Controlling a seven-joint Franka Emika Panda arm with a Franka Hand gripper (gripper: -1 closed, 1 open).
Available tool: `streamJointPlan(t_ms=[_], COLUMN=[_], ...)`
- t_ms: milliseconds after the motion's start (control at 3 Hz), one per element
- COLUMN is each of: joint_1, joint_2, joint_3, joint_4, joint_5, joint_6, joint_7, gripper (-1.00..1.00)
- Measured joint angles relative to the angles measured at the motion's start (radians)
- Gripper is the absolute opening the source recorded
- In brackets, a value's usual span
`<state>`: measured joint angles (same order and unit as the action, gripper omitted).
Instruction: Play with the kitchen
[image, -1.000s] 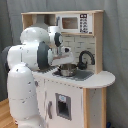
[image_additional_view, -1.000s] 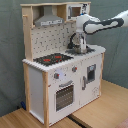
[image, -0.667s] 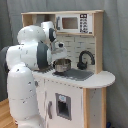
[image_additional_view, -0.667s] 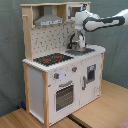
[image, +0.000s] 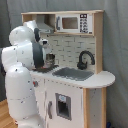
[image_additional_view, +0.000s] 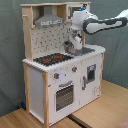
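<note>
White rounded arm (image: 22, 60) of bulbous segments, dark bands at joints, grey wrist end (image_additional_view: 76, 40)

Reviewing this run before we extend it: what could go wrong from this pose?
1. The gripper hangs low over the kitchen counter, close to the sink and black faucet. A sideways sweep might clip the faucet.
2. The wrist sits just under the range hood, so a fast lift could strike it.
3. In the first exterior view the arm hides the gripper, so contact there could go unnoticed.
</note>
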<state>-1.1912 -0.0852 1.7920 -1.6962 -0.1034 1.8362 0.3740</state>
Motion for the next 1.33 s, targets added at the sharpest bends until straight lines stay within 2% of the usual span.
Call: streamJointPlan(t_ms=[333,667,1333], joint_1=[-0.002,-0.031,-0.146], joint_2=[-0.053,-0.117,-0.229], joint_3=[0.035,0.063,0.13], joint_4=[0.016,0.027,0.087], joint_5=[0.01,0.05,0.148], joint_6=[0.075,0.132,0.159], joint_7=[-0.046,-0.114,-0.235], gripper=[-1.0,-1.0,-1.0])
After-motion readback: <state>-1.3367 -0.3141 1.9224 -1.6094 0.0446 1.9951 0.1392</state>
